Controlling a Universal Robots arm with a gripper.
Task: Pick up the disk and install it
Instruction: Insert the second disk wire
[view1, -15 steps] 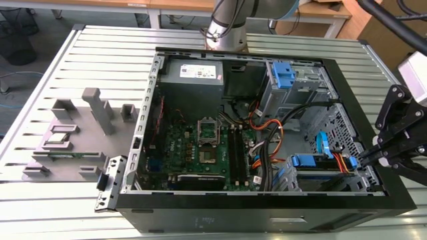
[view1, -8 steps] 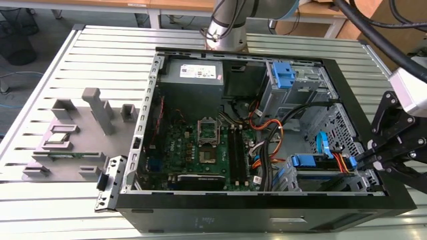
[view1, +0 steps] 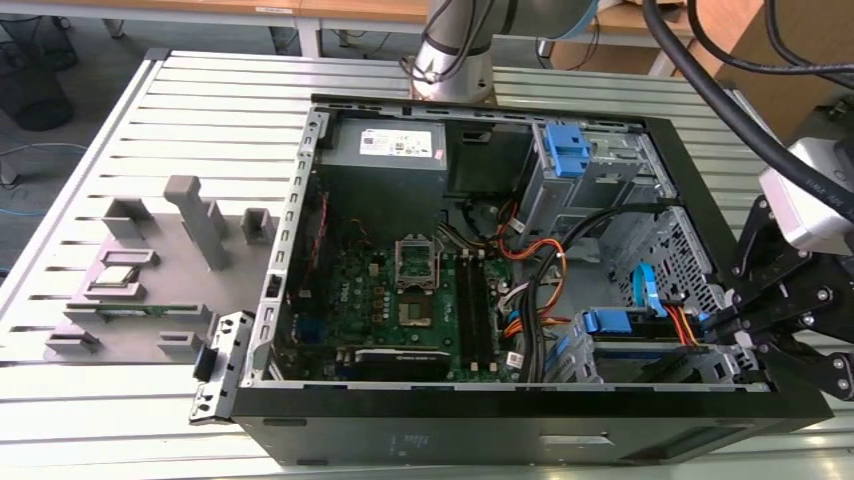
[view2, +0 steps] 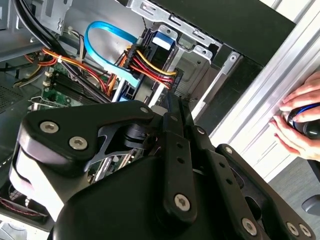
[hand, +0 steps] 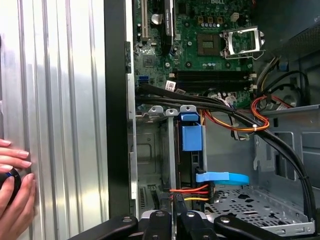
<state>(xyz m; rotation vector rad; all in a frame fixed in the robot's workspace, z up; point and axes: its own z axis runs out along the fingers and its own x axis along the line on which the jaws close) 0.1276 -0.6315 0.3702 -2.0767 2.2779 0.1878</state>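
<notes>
Ribbed metal worktop (view1: 200, 110) carrying an open computer case (view1: 534, 440), the landmark for all positions. Inside the case, the green motherboard (view1: 400, 300) lies on its floor. The disk (hand: 190, 150), recognisable by its blue rail (hand: 192, 137), sits edge-on in the drive bay at the case's corner, with a blue data cable (hand: 222, 177) and red-yellow power leads (hand: 192, 192) attached. The end effector (hand: 172, 216) hovers just above the disk's cabled end; its linkages appear drawn together, clamping nothing visible. A person's hand (hand: 12, 192) rests on the worktop outside the case wall.
</notes>
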